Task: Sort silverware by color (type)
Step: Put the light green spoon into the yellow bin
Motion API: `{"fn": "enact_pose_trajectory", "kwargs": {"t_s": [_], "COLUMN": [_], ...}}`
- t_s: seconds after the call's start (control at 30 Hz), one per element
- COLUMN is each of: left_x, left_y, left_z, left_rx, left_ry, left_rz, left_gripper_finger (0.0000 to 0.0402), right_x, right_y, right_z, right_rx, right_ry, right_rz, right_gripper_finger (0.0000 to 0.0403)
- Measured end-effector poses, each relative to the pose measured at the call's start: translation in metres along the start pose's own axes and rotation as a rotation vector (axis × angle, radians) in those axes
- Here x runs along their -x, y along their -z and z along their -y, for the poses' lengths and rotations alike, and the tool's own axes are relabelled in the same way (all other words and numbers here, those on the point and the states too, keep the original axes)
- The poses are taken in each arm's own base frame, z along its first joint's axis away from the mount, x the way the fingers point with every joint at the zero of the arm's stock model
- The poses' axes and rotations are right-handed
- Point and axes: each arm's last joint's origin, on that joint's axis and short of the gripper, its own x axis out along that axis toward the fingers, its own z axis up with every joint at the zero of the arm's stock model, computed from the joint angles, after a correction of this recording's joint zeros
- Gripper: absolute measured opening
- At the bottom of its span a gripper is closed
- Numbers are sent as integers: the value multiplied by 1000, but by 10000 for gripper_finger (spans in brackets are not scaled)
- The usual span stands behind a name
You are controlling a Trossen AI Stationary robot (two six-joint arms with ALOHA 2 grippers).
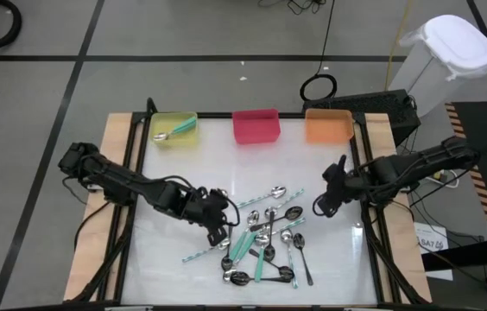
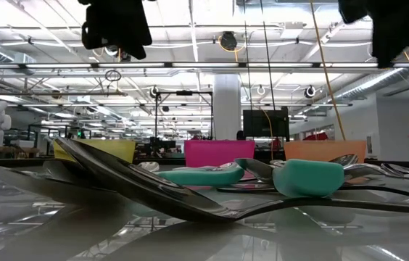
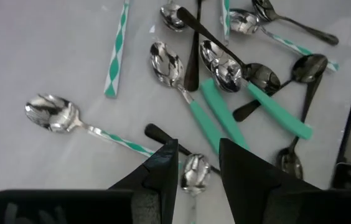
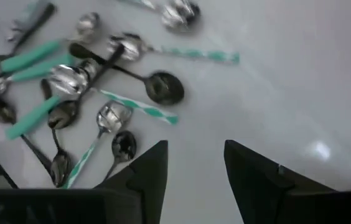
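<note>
The silverware (image 1: pixel 265 238) lies in a loose pile on the white table top, toward its near edge. It is a mix of teal-handled spoons (image 3: pixel 225 118), dark spoons (image 3: pixel 306 68) and silver spoons with striped handles (image 3: pixel 57 115). One teal-handled spoon (image 1: pixel 173 132) lies in the yellow bin (image 1: pixel 159 138). My left gripper (image 1: pixel 218 226) hangs open over the pile's left side, and a silver spoon bowl (image 3: pixel 194 174) lies on the table under its gap. My right gripper (image 1: pixel 321 207) hangs open over bare table just right of the pile (image 4: pixel 88 81).
A pink bin (image 1: pixel 256 126) and an orange bin (image 1: pixel 328 125) stand beside the yellow one along the table's far edge. Wooden strips (image 1: pixel 114 173) border the table left and right. Bare white table lies between the pile and the bins. A white lidded bin (image 1: pixel 446 52) stands off the table, far right.
</note>
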Motion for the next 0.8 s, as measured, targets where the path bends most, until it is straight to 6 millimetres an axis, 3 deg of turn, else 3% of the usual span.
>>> {"fn": "enact_pose_trajectory", "kwargs": {"t_s": [0.23,0.37,0.63,0.8], "left_x": [-2,-3,-3,-3], "left_y": [-6,-9,-12,-9], "left_z": [-9,-13,-15,-12], "left_rx": [-70,-79,-83,-65], "left_ry": [-25,-37,-39,-19], "left_rz": [-3,-10,-7,-23], "left_gripper_finger": [118,118,118,118], "right_x": [-24,-35,-57,-61], "right_y": [17,21,23,13], "right_z": [4,-6,-48,-86], "right_rx": [-333,-465,-485,-356], "right_ry": [34,-15,-54,-101], "right_rz": [-29,-31,-46,9], "right_gripper_finger": [155,155,155,155]}}
